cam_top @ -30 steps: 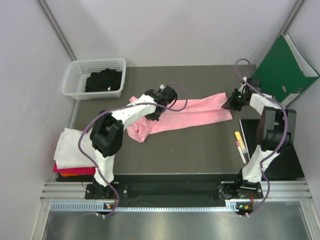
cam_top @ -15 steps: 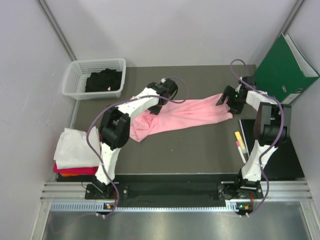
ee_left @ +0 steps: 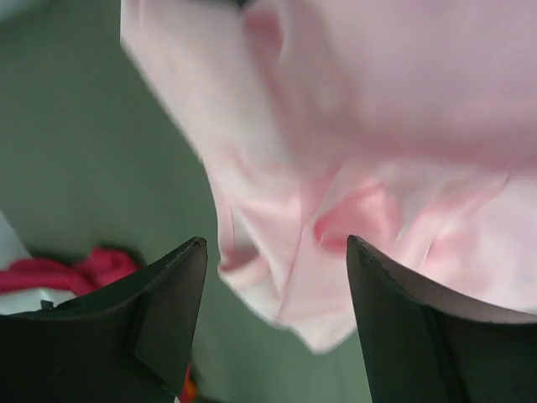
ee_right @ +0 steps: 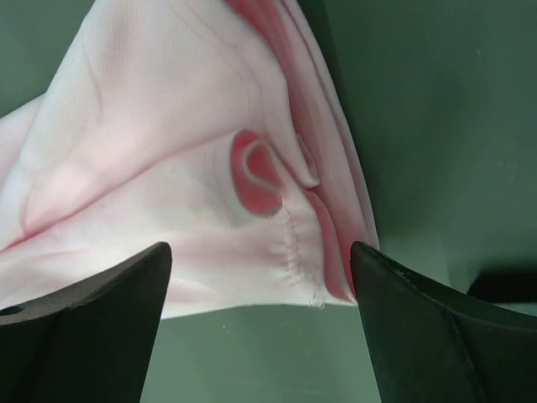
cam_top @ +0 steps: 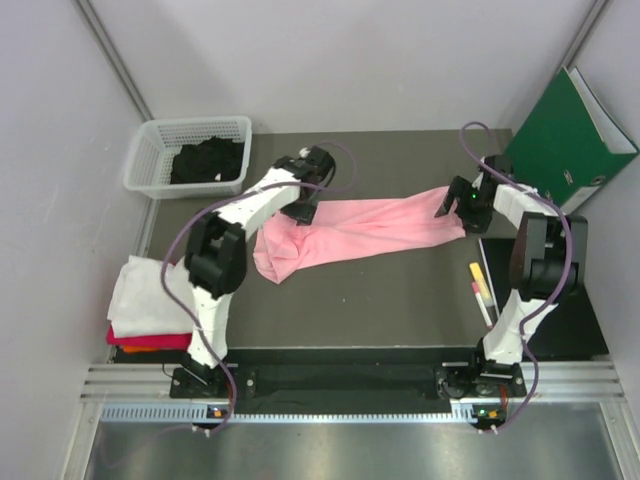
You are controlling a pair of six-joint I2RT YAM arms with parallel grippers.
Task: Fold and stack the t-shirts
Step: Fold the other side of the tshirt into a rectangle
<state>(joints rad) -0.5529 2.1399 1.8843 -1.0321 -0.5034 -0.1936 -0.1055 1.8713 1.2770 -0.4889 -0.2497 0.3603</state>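
Pink t-shirt [cam_top: 370, 225] lies bunched — left end effector [ee_left: 275, 243], right end effector [ee_right: 260, 248] spread wide.

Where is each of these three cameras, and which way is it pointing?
Top: fixed above and behind, looking down on the table; left arm and right arm show.
Left wrist: rides the left arm, looking past its two dark fingers at the pink shirt.
Right wrist: the same on the right arm, fingers framing the shirt's other end.
Shared: all see the pink shirt.

Light pink cotton t-shirt [cam_top: 355, 228] stretched left-right at centre, left end bunched; folded white shirt [cam_top: 140, 292] tops magenta-red shirt [cam_top: 150, 341]; black shirt [cam_top: 208, 162] crumpled far-left.
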